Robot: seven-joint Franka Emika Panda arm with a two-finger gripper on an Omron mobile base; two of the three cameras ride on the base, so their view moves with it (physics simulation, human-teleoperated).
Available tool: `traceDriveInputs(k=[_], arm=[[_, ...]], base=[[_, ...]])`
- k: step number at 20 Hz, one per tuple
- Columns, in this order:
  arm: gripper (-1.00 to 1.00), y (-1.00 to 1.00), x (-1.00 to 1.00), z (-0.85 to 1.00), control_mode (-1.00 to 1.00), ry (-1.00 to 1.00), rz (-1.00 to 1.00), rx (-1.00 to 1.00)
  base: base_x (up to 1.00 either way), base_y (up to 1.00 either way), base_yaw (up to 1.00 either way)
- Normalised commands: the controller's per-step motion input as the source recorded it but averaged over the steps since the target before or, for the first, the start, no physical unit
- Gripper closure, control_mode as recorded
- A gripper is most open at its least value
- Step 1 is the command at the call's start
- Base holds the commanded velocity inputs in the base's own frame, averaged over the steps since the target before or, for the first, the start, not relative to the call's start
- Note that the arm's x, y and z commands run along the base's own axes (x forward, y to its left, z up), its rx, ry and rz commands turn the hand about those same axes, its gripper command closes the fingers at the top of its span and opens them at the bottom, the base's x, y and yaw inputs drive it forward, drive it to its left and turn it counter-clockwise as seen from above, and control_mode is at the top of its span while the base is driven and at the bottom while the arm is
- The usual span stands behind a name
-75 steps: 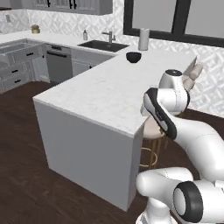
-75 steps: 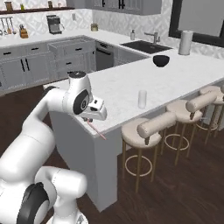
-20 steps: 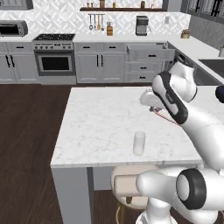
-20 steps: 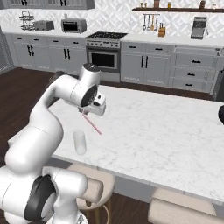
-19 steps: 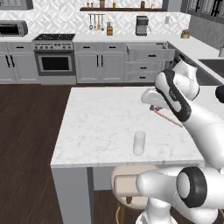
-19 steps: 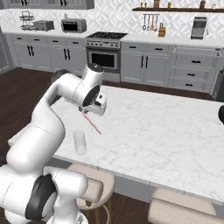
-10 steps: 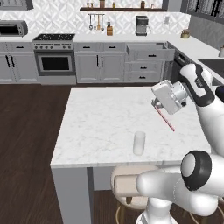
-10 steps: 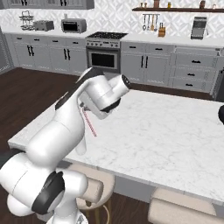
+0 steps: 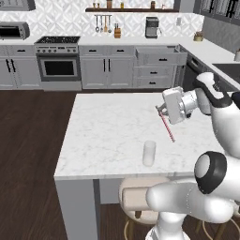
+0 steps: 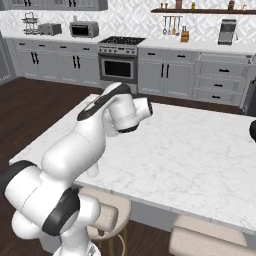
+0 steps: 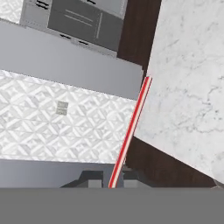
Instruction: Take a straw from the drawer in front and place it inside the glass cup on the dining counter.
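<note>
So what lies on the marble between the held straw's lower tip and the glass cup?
Bare white marble dining counter, in the left base view; the red-and-white straw hangs above, short of the clear glass cup.

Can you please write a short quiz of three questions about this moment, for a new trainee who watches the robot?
1. True or false: the straw is already inside the glass cup.
2. What does the gripper hold? A) a spoon B) a red and white straw C) nothing
3. Fill in: the glass cup stands upright on the ____ counter, near its front edge.

Key:
1. False. The straw hangs above the marble, apart from the cup.
2. B. The gripper is shut on one end of the straw, and the rest slants down toward the counter.
3. Dining.
</note>
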Motion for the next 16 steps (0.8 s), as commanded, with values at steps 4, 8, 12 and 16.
traceDriveInputs(k=[4, 8, 12, 16], arm=[[1.0, 0.34, 0.32, 0.0, -1.0, 0.0, 0.02, 0.13], [1.0, 0.11, 0.26, -0.01, -1.0, 0.0, 0.03, 0.16], [1.0, 0.0, 0.15, -0.26, -1.0, -0.01, 0.06, 0.16], [1.0, 0.01, 0.18, -0.3, -1.0, 0.0, 0.08, 0.12]], base=[[0.0, 0.0, 0.0], [0.0, 0.0, 0.0], [0.0, 0.0, 0.0], [0.0, 0.0, 0.0]])
